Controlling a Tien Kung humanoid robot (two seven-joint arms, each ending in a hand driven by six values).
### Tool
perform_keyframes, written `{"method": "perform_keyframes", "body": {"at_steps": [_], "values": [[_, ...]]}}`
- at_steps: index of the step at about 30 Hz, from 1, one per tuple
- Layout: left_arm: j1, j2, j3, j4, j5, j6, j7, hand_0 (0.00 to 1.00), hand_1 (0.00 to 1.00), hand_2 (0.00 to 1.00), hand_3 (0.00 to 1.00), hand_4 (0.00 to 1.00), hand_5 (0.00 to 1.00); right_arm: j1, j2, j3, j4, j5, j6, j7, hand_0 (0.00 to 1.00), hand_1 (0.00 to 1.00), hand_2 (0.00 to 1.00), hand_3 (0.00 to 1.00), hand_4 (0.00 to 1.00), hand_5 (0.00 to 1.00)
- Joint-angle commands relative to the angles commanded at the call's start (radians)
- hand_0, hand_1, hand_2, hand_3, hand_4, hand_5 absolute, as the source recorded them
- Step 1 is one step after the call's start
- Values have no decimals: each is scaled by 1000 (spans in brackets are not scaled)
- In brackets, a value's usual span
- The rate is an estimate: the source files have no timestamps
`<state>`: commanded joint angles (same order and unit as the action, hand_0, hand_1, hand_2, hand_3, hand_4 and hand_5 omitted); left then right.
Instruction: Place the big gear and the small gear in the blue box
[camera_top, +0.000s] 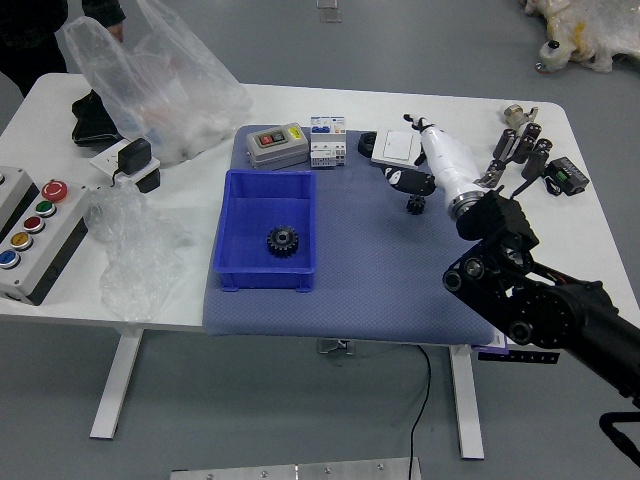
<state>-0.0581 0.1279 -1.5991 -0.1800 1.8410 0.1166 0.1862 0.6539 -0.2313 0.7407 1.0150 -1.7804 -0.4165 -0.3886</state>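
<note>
The move turns on where the small gear (416, 204) sits: right of centre in the frame, on the blue mat (375, 290), just below the lower dark finger (411, 181) of the right robot hand (450, 168). That robot hand has its fingers well parted, one reaching up and left, the other lower, with nothing seen between them. The small gear looks squat, with no long axis I can make out, and I can't tell whether finger and gear touch. The right arm (530, 290) is the near one; the left is out of view. The next move probably asks the hand to shift down in the frame and close round the gear; coming in too low, that finger could knock it. The big gear (283, 240) already lies inside the blue box (262, 282), left of the hand, so the carry would go leftward. At upper left, a person's hand (117, 31) hangs beside the plastic bag (165, 90).
</note>
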Motion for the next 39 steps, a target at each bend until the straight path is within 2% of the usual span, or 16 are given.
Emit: {"method": "perform_keyframes", "body": {"at_steps": [1, 2, 7, 8, 19, 20, 25, 26, 31, 32, 37, 38, 39], "values": [[0, 0, -1, 0, 0, 0, 0, 720, 688, 654, 680, 682, 355, -6, 0, 7, -14, -3, 2, -3, 219, 419, 785, 873, 717, 229], [0, 0, -1, 0, 0, 0, -1, 719, 687, 654, 679, 682, 355, -11, 1, 11, -26, -7, 5, -5, 219, 403, 778, 868, 829, 316], [-3, 0, 2, 0, 0, 0, -5, 719, 687, 654, 679, 682, 355, -16, 14, 1, -81, -17, 19, 2, 219, 403, 778, 868, 829, 316], [-4, -1, 2, 0, 0, 0, -5, 718, 685, 652, 676, 680, 358, -14, 18, -2, -89, -14, 19, 6, 219, 393, 767, 871, 993, 504], [-6, -1, 4, 0, 3, -1, -4, 719, 686, 652, 674, 683, 355, 29, 74, -72, -216, 29, 7, 32, 214, 386, 740, 861, 998, 542], [-6, -1, 4, 0, 4, -1, -3, 718, 685, 651, 672, 682, 357, 33, 79, -80, -227, 35, 6, 32, 209, 381, 710, 846, 998, 533], [-6, -3, 3, 0, 7, -2, -1, 718, 685, 651, 672, 682, 357, 44, 102, -110, -274, 56, -3, 36, 209, 381, 710, 846, 998, 533], [-6, -4, 3, 0, 7, -2, -1, 717, 685, 650, 670, 681, 355, 46, 106, -114, -282, 59, -5, 37, 205, 370, 651, 775, 912, 368], [-8, -6, 7, 0, 5, -3, -1, 717, 685, 650, 670, 681, 355, 54, 130, -130, -319, 68, -21, 41, 205, 370, 651, 775, 912, 368], [-9, -7, 9, 0, 4, -3, -2, 716, 685, 649, 670, 669, 353, 56, 135, -133, -327, 69, -24, 43, 194, 339, 549, 645, 800, 258], [-14, -9, 17, 0, -2, -5, -4, 716, 685, 649, 670, 669, 353, 58, 149, -148, -356, 77, -45, 52, 194, 339, 549, 645, 800, 258], [-15, -9, 19, 0, -3, -5, -4, 716, 685, 648, 670, 668, 354, 58, 152, -149, -361, 75, -50, 53, 178, 327, 473, 576, 692, 178], [-15, -10, 20, 0, -4, -5, -5, 716, 685, 648, 670, 668, 354, 57, 154, -148, -366, 73, -54, 54, 178, 327, 473, 576, 692, 178]]}}
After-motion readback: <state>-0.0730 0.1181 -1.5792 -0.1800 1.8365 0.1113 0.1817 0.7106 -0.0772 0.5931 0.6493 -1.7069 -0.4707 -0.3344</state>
